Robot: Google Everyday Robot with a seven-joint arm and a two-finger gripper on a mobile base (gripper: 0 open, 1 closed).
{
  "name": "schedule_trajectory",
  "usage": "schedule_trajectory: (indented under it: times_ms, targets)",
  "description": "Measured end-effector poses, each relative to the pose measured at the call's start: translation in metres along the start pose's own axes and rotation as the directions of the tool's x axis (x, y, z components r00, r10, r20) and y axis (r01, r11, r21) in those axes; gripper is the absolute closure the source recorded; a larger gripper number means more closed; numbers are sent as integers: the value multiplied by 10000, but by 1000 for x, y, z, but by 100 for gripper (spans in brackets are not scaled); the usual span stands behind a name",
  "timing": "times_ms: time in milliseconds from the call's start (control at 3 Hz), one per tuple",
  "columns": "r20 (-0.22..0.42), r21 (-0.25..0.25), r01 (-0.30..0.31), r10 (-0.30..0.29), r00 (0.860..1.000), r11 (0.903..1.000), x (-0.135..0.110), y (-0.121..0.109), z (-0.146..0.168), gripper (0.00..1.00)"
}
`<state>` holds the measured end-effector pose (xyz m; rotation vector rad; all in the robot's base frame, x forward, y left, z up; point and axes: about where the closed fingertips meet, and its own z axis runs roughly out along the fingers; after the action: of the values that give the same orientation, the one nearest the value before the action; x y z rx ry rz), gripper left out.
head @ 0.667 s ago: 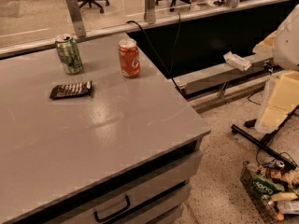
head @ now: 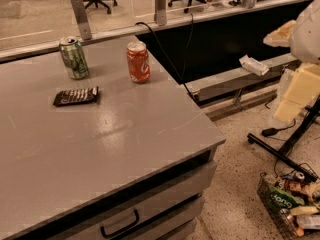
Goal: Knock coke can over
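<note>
The coke can (head: pixel 138 62) is orange-red with white markings and a silver top. It stands upright near the far right edge of the grey table (head: pixel 125 144). My gripper (head: pixel 282 33) shows as a pale shape on the white and cream arm at the right edge of the camera view. It is off the table, well to the right of the can and apart from it.
A green can (head: pixel 74 58) stands upright left of the coke can. A dark snack bar (head: pixel 76 96) lies in front of the green can. A black cable (head: pixel 167 54) runs off the table's right edge. A white packet (head: pixel 254 64) lies on a low ledge. A wire basket of snacks (head: pixel 292 201) sits on the floor.
</note>
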<state>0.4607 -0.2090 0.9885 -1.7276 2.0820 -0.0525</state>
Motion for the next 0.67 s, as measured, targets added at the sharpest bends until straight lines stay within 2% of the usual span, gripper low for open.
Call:
schedule_trajectory:
  times_ms: [333,667]
  targets:
    - [2044,361,574,-636,9768,9977,-30,-46,5,0]
    - [4140,313,811,-868,9061,9962,-84,-92,14,0]
